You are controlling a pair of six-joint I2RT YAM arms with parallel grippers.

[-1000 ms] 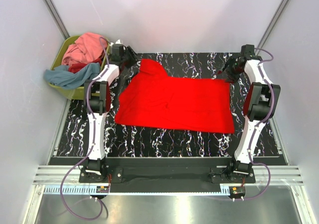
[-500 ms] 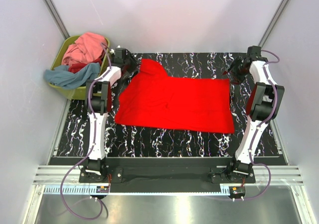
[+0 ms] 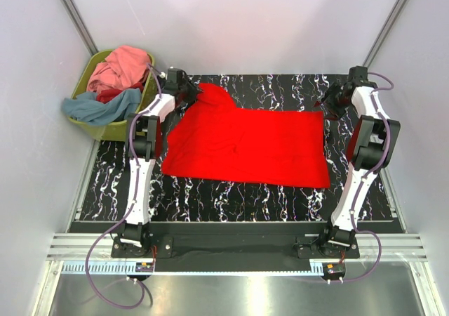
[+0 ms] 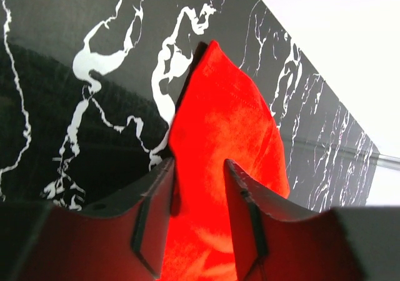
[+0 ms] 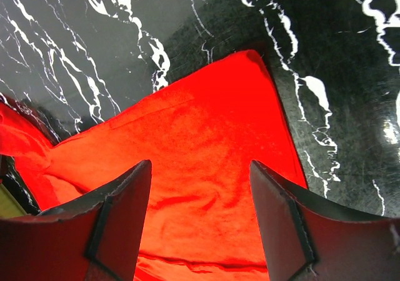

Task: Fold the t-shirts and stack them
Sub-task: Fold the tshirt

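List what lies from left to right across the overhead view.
Green basket → left pincer → red shirt → right pincer.

A black tabletop veined with white is filling the middle of the booth and shining faintly under soft, even light. Pale grey walls are closing it in on three sides, with slanted aluminium posts running up the far corners. An olive-green basket is sitting beside the table's far left corner, and a ribbed metal rail is running along the near edge above a glossy steel sheet.
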